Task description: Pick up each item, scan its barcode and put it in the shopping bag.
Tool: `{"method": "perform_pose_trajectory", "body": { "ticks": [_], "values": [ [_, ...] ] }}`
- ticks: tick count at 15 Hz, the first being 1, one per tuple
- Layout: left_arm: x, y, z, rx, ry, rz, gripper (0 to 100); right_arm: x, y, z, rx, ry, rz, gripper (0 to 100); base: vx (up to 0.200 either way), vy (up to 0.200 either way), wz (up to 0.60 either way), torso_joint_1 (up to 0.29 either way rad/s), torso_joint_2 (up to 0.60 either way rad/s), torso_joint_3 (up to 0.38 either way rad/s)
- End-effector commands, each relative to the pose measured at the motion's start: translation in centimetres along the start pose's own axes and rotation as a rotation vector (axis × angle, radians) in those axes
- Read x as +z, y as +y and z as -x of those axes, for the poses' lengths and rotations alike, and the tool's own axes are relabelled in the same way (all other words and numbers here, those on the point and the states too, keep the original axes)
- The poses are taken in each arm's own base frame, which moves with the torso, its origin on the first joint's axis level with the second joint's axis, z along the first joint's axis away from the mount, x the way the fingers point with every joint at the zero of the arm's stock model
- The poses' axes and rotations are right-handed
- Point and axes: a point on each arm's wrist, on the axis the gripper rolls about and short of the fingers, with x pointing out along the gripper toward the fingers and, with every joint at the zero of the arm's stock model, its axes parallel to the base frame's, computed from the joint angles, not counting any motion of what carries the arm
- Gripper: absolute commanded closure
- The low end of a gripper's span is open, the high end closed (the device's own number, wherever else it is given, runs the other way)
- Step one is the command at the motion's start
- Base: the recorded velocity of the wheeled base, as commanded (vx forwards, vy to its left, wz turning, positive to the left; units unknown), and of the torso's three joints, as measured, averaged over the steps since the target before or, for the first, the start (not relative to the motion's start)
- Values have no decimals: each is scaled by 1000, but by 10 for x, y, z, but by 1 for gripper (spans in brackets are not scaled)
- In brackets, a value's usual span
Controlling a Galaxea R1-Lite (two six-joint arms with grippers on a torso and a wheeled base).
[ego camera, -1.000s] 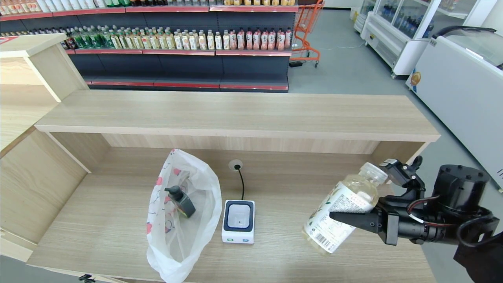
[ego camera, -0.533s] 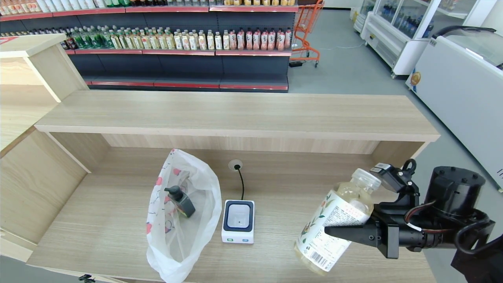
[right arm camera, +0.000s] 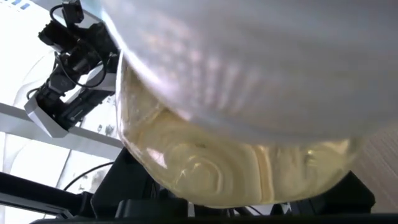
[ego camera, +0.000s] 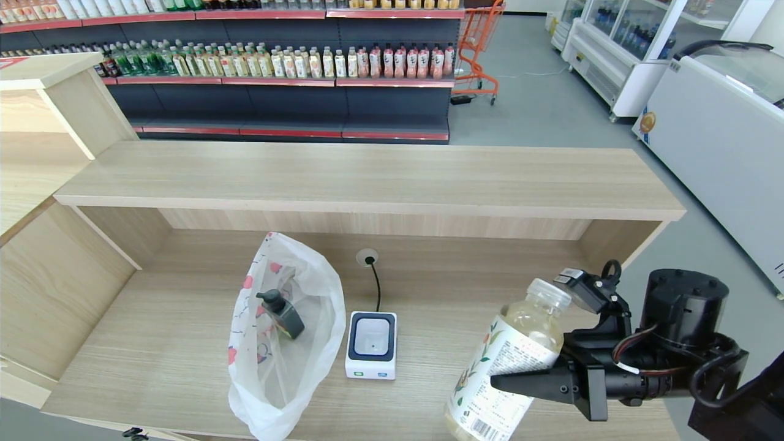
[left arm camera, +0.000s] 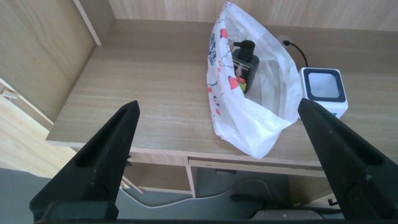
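On the wooden counter [ego camera: 153, 343], left of centre, a white shopping bag [ego camera: 318, 288] standing open, a dark pump bottle [ego camera: 283, 313] inside. Pinched round the label by the right gripper [ego camera: 501, 375] above the counter's near right edge: the drink bottle [ego camera: 514, 352], long axis tilted, cap up and away, barcode low by the base, with the small scanner [ego camera: 371, 344] well to its left, just beside the bag. Spread wide and empty, the left gripper [left arm camera: 217, 111]; probably a leftward carry by the right arm next.

The bottle's [ego camera: 520, 343] liquid is pale yellow; its label white, flowered. The bag [ego camera: 269, 380] beside the white scanner [ego camera: 371, 346] is red-spotted.
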Motion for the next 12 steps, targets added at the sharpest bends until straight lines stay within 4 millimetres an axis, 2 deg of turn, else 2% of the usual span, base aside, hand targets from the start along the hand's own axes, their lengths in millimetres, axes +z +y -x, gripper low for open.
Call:
{"method": "perform_pose_trajectory", "body": {
  "ticks": [1,6,12],
  "values": [
    [0,0,0,0,0,0,0,-3,-2,-7,19,17,-10,100,0,0,0,0,0,0],
    [0,0,0,0,0,0,0,-2,-2,-22,65,37,-27,100,0,0,0,0,0,0],
    [0,0,0,0,0,0,0,2,-4,-28,78,37,-12,100,0,0,0,0,0,0]
  ]
}}
